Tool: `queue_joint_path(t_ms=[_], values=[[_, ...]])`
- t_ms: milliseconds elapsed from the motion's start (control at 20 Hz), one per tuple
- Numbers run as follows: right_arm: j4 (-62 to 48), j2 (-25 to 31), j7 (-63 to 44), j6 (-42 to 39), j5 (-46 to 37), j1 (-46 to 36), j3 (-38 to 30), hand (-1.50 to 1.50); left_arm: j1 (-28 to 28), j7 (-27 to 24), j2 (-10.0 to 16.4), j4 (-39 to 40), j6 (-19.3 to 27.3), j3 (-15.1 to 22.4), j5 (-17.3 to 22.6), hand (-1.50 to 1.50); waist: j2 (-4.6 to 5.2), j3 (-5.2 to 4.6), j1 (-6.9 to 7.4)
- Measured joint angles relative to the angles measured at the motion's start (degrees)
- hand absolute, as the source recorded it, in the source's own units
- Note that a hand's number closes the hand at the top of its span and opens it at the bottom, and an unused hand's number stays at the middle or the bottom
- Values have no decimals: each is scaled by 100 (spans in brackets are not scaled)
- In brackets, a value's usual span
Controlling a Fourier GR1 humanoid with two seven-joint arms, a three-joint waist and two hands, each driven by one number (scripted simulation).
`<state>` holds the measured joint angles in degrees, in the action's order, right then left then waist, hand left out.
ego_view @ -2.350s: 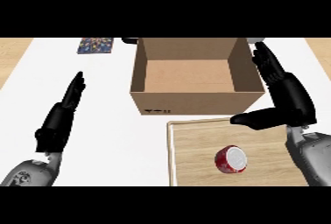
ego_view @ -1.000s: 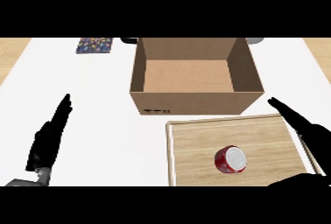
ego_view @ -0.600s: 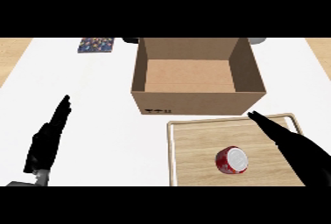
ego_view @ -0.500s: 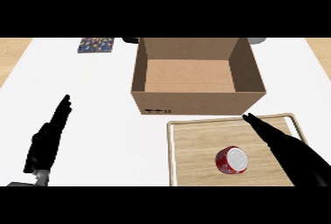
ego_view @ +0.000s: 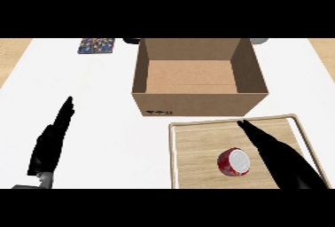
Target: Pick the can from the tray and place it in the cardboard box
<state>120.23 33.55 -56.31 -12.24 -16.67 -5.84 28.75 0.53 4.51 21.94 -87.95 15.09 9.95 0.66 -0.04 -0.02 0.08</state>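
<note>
Red against pale wood, the can (ego_view: 233,162) stands in the near half of the wooden tray (ego_view: 196,142), its light-coloured end turned up towards me. My right hand (ego_view: 274,150) lies over the tray just beside the can, on its right, with the fingers straight and together, pointing towards the cardboard box (ego_view: 196,104). It holds nothing. Whether the side of the hand touches the can I cannot tell. My left hand (ego_view: 51,142) rests flat-fingered out at the left of the white desk (ego_view: 104,97), well apart from all of this.

The grasp is not yet made, and I judge that to be the risky part. With my fingers stretched past the can rather than round it, a sideways move could shove it across the tray or tip it. A tipped can would probably roll (the tray's raised lip might stop it, or might not). If I curl my fingers too early, they could close on the can's rim and pinch it out of reach.

The box sits just beyond the tray, its open top facing up and its near wall close to the tray's far edge. If I carry the can too low, it could strike that wall and push the box away.
</note>
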Motion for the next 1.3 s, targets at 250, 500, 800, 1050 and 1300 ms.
queue_joint_path(t_ms=[250, 500, 800, 1050, 1300], values=[[-182, -368, -5, -141, -301, 6, 11, -150, -96, 78, -91, 16, -167, -162, -119, 0, 1, 2, -1], [-152, -485, 233, -317, -563, 352, -145, -150, 25, 71, -154, -122, -352, -394, -178, 0, 0, 3, -6], [-461, -968, 321, -468, -1001, 336, -141, -150, 15, 39, -268, -66, -554, -597, -319, 0, 1, 2, -2], [-448, -1184, 499, -637, -1253, 541, -292, -150, 74, 13, -431, -45, -703, -735, -456, 0, 0, 3, -8], [-678, -1447, 667, -749, -1477, 570, -375, -150, 9, 91, -585, -71, -766, -801, -628, 0, 1, 2, -7]])
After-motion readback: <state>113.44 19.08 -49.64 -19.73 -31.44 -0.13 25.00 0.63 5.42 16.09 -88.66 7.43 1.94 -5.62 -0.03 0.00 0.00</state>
